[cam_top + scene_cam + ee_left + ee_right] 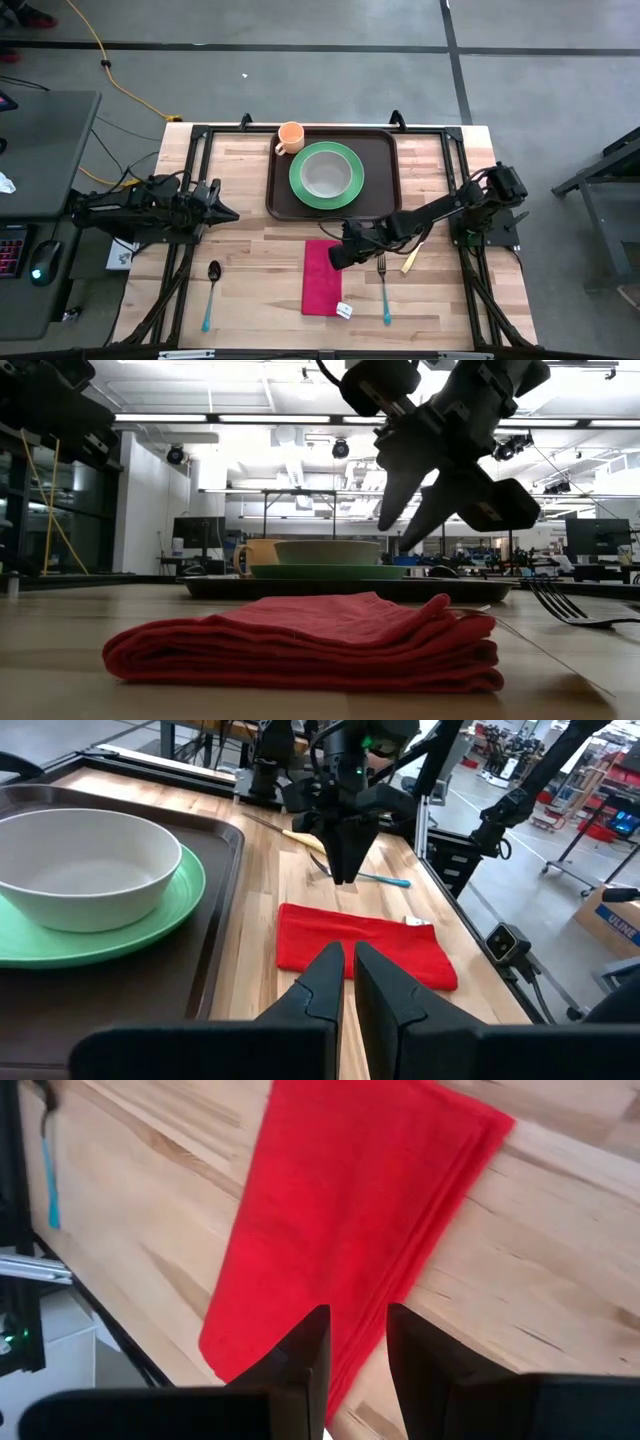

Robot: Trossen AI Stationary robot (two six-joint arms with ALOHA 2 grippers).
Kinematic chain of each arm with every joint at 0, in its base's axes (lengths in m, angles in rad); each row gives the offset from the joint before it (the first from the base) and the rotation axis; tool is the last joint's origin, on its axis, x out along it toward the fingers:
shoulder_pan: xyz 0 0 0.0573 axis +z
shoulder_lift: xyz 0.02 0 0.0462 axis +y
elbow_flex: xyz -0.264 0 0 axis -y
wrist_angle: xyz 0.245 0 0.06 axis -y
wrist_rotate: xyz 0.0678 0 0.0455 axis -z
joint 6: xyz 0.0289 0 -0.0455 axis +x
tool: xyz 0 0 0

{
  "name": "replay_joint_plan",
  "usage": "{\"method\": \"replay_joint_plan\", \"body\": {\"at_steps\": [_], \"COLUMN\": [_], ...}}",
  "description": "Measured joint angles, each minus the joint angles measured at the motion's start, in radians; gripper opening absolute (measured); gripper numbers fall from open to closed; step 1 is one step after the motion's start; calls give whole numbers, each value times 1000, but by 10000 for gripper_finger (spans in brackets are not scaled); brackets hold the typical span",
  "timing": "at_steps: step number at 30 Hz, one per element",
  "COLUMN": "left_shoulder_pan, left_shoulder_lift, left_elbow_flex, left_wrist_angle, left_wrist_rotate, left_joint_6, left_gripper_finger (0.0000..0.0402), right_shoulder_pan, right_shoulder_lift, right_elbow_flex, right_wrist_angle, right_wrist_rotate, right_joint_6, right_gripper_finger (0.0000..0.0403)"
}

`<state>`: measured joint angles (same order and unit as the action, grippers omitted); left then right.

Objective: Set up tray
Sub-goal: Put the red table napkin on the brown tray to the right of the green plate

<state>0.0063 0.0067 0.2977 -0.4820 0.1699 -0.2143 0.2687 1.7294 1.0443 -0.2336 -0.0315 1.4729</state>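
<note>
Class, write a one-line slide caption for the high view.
Right gripper hovers over the red napkin; left gripper waits beside the tray.

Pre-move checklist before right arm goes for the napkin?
1. Right end effector above the red napkin's edge nearest the fork: ok.
2. Its fingers parted a little, nothing between them: ok.
3. Napkin flat, folded, on bare wood, clear of the fork: ok.
4. Tray holds green plate, bowl and orange cup; free strip on its right side: ok.
5. Left end effector parked left of the tray, out of the path: ok.
6. Gap wide enough for the folds: cannot tell.
</note>
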Motion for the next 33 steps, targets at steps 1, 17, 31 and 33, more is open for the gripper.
{"method": "replay_joint_plan", "body": {"at_steps": [1,17,31,33], "left_shoulder_pan": [0,0,0,0], "left_shoulder_lift": [0,0,0,0], "left_elbow_flex": [0,0,0,0], "left_wrist_angle": [0,-16,-16,-16], "left_wrist_rotate": [0,0,-1,-1], "left_joint_6": [0,0,-1,-1], "left_gripper_finger": [56,56,56,56], "right_shoulder_pan": [0,0,0,0], "right_shoulder_lift": [0,0,0,0], "right_elbow_flex": [0,0,0,0], "right_wrist_angle": [-5,-9,-9,-9], "right_wrist_rotate": [0,-4,-7,-6], "right_joint_6": [3,1,1,0], "right_gripper_finger": [78,78,79,82]}}
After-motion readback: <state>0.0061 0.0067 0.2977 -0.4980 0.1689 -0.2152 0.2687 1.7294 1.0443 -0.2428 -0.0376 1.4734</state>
